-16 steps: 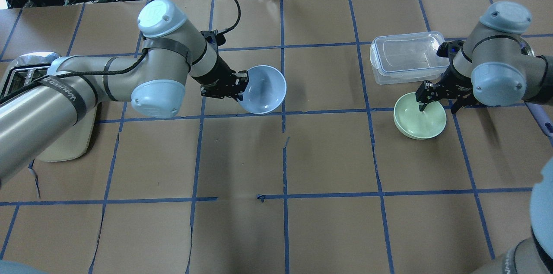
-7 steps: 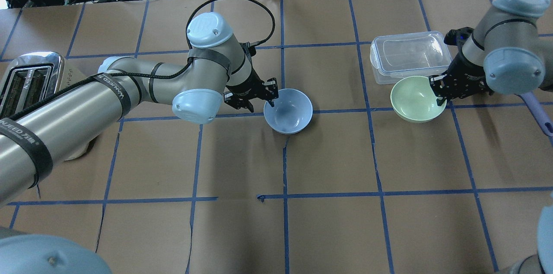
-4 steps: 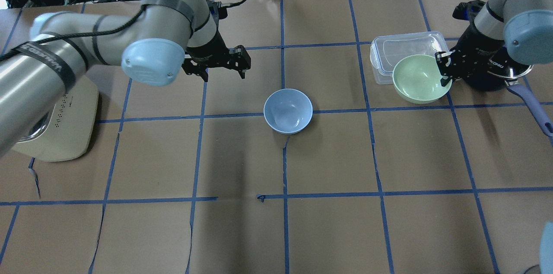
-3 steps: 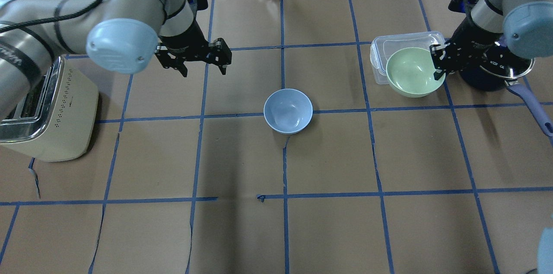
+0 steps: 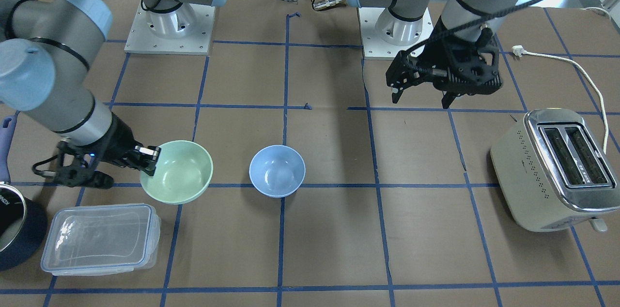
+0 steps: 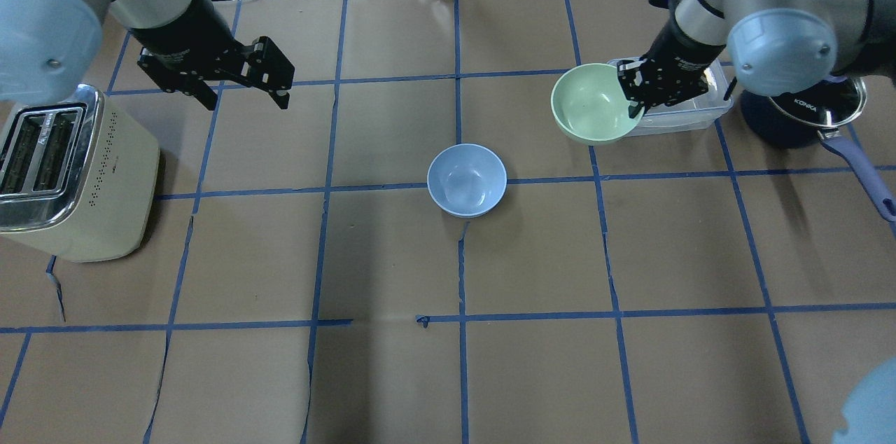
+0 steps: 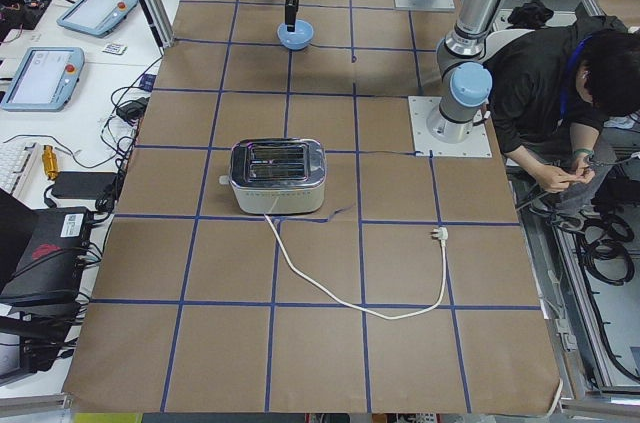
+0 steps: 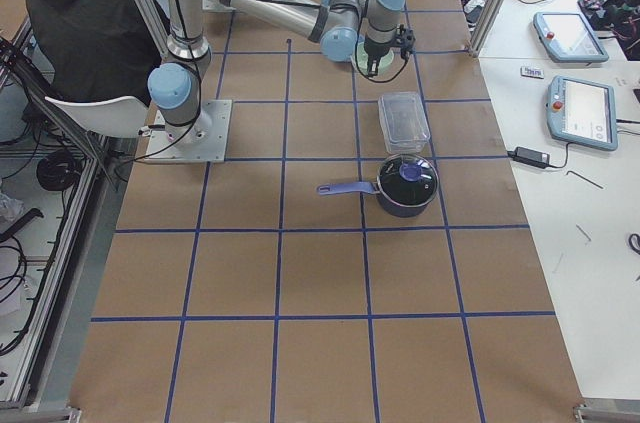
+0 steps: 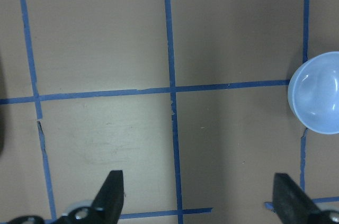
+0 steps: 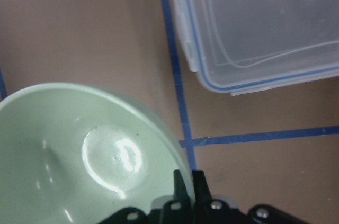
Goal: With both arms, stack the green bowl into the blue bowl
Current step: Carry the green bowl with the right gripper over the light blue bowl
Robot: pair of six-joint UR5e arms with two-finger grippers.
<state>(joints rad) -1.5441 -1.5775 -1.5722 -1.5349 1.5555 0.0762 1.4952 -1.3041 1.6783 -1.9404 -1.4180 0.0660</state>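
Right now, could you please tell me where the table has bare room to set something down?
Free: the row of squares on the robot's side of the blue bowl, from the toaster to the right edge, and the patch between toaster and blue bowl. Crowded: the far right, where the right hand holds the green bowl near the clear container and pot.

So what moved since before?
The left gripper set the blue bowl down mid-table, let go and backed off, open, toward the toaster. The right gripper lifted the green bowl by its rim and carried it toward the blue bowl. The toaster and clear container stayed put.
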